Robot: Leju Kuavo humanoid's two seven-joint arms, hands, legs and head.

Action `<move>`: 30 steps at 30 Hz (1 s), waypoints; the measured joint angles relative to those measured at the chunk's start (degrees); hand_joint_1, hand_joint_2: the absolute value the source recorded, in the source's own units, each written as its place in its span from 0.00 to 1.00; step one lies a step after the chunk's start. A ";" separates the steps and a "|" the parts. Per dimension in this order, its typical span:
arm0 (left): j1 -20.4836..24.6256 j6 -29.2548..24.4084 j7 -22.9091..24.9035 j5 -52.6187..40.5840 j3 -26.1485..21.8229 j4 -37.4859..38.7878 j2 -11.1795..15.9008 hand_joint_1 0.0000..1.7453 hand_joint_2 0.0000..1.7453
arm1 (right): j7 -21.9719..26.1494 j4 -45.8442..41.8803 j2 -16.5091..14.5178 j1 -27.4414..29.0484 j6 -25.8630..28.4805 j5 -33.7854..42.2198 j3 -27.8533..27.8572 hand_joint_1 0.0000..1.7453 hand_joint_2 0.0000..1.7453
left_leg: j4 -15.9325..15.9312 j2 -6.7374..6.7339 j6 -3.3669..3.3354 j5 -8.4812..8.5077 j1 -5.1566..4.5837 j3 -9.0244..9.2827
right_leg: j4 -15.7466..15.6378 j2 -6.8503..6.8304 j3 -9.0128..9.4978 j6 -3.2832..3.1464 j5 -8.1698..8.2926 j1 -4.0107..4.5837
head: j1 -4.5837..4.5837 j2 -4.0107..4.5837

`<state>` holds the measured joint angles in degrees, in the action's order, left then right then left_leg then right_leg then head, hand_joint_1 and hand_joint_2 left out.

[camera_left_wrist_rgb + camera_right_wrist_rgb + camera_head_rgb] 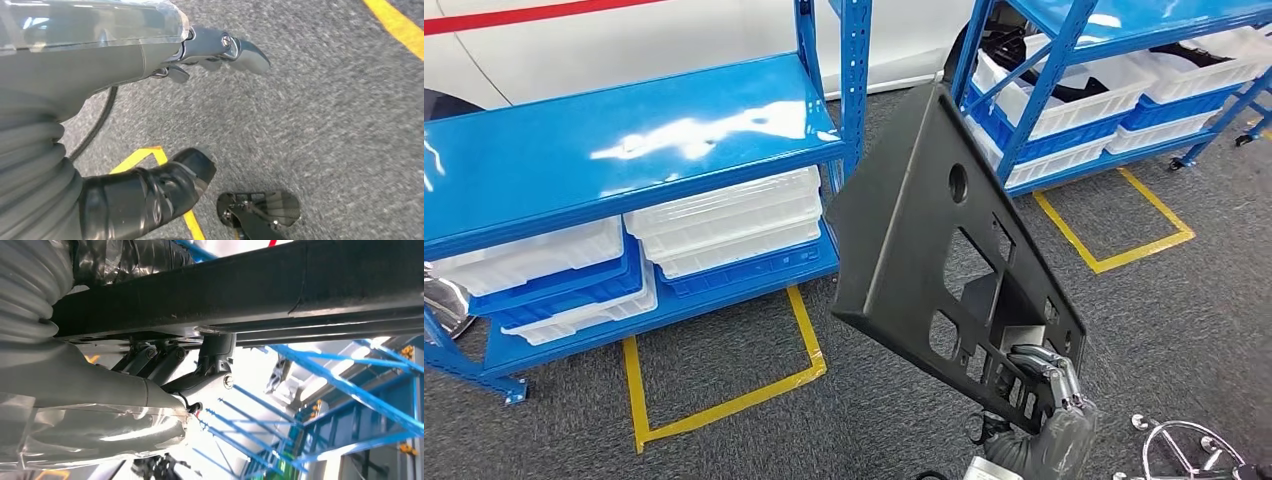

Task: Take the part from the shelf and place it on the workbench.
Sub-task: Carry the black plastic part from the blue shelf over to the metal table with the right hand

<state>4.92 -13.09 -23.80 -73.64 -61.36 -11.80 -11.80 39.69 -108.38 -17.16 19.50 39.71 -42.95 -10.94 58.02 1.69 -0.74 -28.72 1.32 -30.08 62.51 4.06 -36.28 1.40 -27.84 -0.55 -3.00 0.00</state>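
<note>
Right hand: the right hand (1052, 400) grips the black panel (944, 250) by its lower edge, fingers (1036, 368) hooked through the cut-outs near that edge; in the right wrist view the fingers (215, 365) press up against the panel's dark underside (300, 285).
Left hand: the left hand (150, 55) hangs over the grey carpet (325, 125) with nothing in it; its grey fingers (220, 47) are extended, away from the thumb (160, 195).
Part: the panel is off the shelf and held in the air, tilted, its top corner reaching up between the two blue racks; it touches neither rack as far as the head view shows.
Shelf: the near blue rack (624, 140) has a bare glossy top and white trays (724, 220) below; a second blue rack (1104, 60) with white trays stands to the right.
Floor: yellow tape lines (724, 400) mark bays on the carpet.
Stage: judged as carrying, with the placing not yet done.
Risk, swing: the panel is wide and held at one end only, so it could pivot in the fingers on a turn.
Risk, collision: its raised corner sits near the rack post (854, 90); turning close could strike it.
Risk, slip: a grip through cut-outs on smooth plastic may loosen if jolted.
</note>
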 joint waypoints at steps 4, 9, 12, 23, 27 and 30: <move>-0.29 0.00 0.00 0.00 -0.01 0.00 0.02 0.00 1.00 | 0.01 -0.05 0.00 0.01 0.02 0.00 0.08 1.00 1.00 | 0.00 -3.21 -0.43 0.14 -0.43 -0.28 | 12.34 -3.52 -5.32 0.51 -6.13 -0.10 | -0.21 0.00; -0.10 0.02 -0.01 -0.02 -0.02 0.00 -0.09 0.00 1.00 | 0.01 -0.11 -0.01 0.02 0.02 -0.18 0.09 1.00 1.00 | 0.08 -6.37 -0.21 -0.16 -0.94 -0.03 | -0.58 -6.66 2.49 -0.86 -0.28 0.68 | -0.21 0.00; 0.00 0.02 -0.01 -0.02 -0.02 0.00 -0.21 0.00 1.00 | 0.00 -0.16 -0.06 0.05 0.05 -0.25 0.10 1.00 1.00 | -0.05 -7.79 0.42 -0.21 -1.12 0.17 | -3.29 -6.86 3.37 -1.80 0.10 1.38 | -0.22 0.00; -0.33 -0.02 0.00 -0.02 -0.04 0.00 -0.27 0.00 1.00 | 0.01 -0.32 -0.22 0.14 0.24 -0.56 0.10 1.00 1.00 | 7.57 -1.25 2.03 -2.51 -0.19 -2.98 | -3.43 -0.22 3.13 -2.76 1.04 0.14 | -0.16 0.00; -0.20 -0.05 -0.03 -0.02 -0.06 0.00 -0.25 0.00 1.00 | 0.01 -0.43 -0.24 0.16 0.25 -0.94 0.13 1.00 1.00 | 1.07 1.54 1.35 -0.85 -0.18 -0.45 | -2.31 1.61 1.95 -1.38 1.00 0.16 | -0.18 0.00; -0.12 -0.09 -0.05 -0.01 -0.07 0.00 -0.24 0.00 1.00 | 0.01 -0.49 -0.23 0.22 0.28 -0.98 0.22 1.00 1.00 | 0.59 0.13 0.06 -0.15 -0.17 -0.56 | -1.37 0.98 1.07 -0.46 0.53 0.03 | -0.25 0.00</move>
<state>4.81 -13.17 -23.85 -73.64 -61.43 -11.80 -12.04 39.69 -108.86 -17.39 19.71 40.00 -43.93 -10.72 58.61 1.81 -0.68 -28.87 1.15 -30.64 61.14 5.05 -35.21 0.94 -27.31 -0.52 -3.25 0.00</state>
